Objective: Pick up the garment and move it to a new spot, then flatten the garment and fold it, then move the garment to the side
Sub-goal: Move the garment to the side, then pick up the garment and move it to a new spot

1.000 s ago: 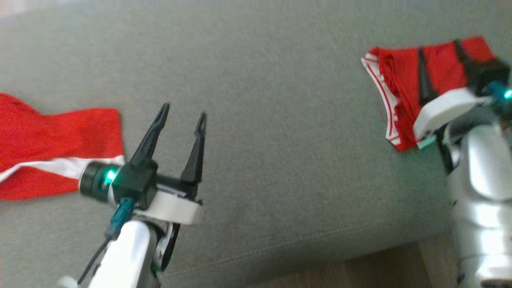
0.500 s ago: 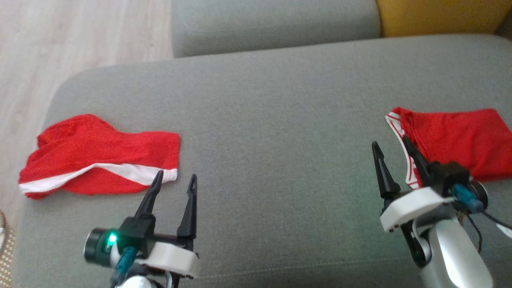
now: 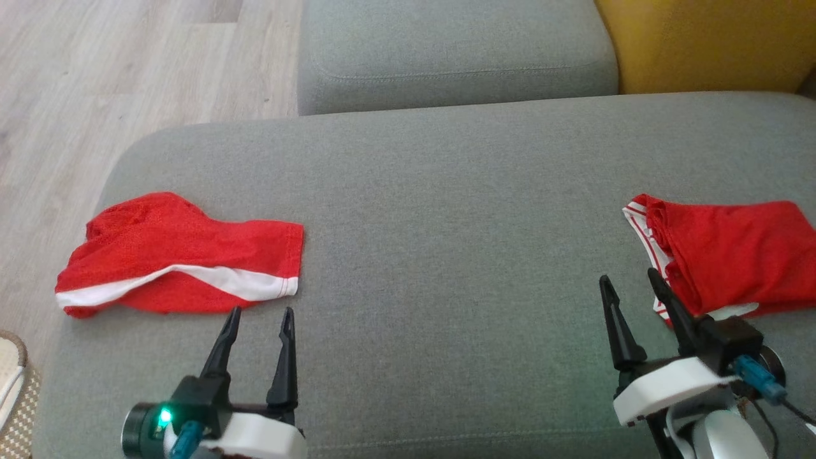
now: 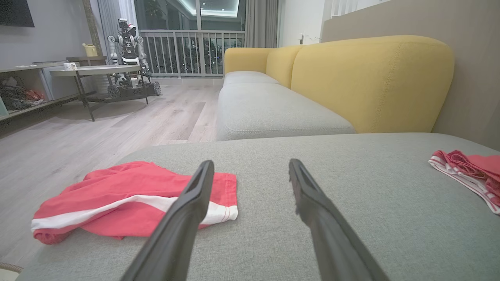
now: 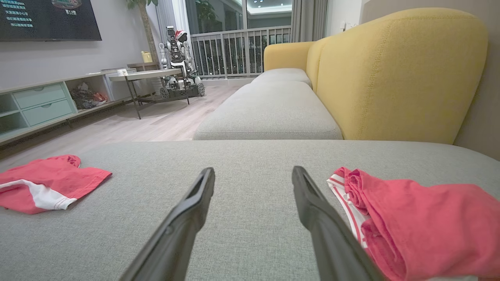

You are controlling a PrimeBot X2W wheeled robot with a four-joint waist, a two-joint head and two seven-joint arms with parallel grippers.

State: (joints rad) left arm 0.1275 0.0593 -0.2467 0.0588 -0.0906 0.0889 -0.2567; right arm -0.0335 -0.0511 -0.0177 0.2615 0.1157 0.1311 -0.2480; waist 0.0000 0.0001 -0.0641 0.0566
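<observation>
Jaws stood apart, empty: left end effector (image 3: pixel 262 310) just short of the white-striped garment (image 3: pixel 172 255), right end effector (image 3: pixel 627 275) beside the bunched garment (image 3: pixel 733 255).

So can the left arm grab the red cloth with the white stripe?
Probably yes. The left gripper is open, its fingertips just short of the striped red garment, with bare grey cushion between them.

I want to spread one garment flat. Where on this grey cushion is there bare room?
The wide middle of the grey cushion, between the striped red garment at left and the bunched red garment at right, is bare. Both ends are crowded.
</observation>
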